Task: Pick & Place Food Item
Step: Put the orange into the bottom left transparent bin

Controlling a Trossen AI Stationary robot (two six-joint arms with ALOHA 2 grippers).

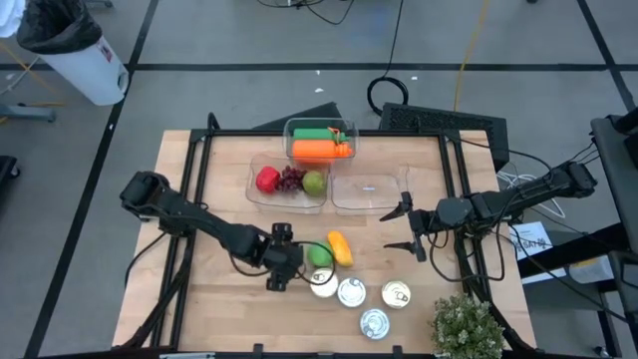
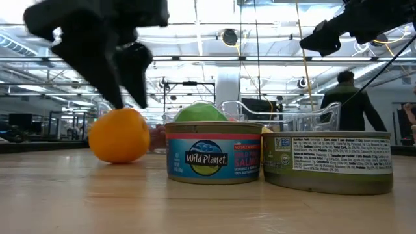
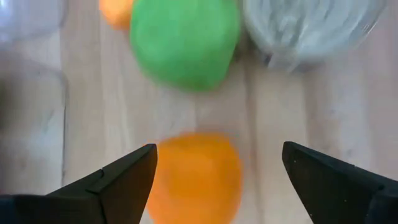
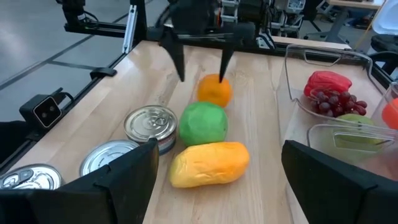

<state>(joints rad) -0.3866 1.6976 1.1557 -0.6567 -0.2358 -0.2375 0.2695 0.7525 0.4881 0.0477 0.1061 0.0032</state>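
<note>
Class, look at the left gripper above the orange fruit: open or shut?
Open: the left gripper has its fingers spread either side of the orange fruit, not touching it.

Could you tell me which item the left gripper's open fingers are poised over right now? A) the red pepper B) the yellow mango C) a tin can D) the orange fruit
D: the left gripper hangs open straight above the orange fruit, its fingers either side of it.

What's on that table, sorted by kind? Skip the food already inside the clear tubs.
Tin cans: 4
Clear tubs: 3
Loose food pieces: 3, namely one orange, one green, one yellow
Potted plant: 1
Total: 11
</note>
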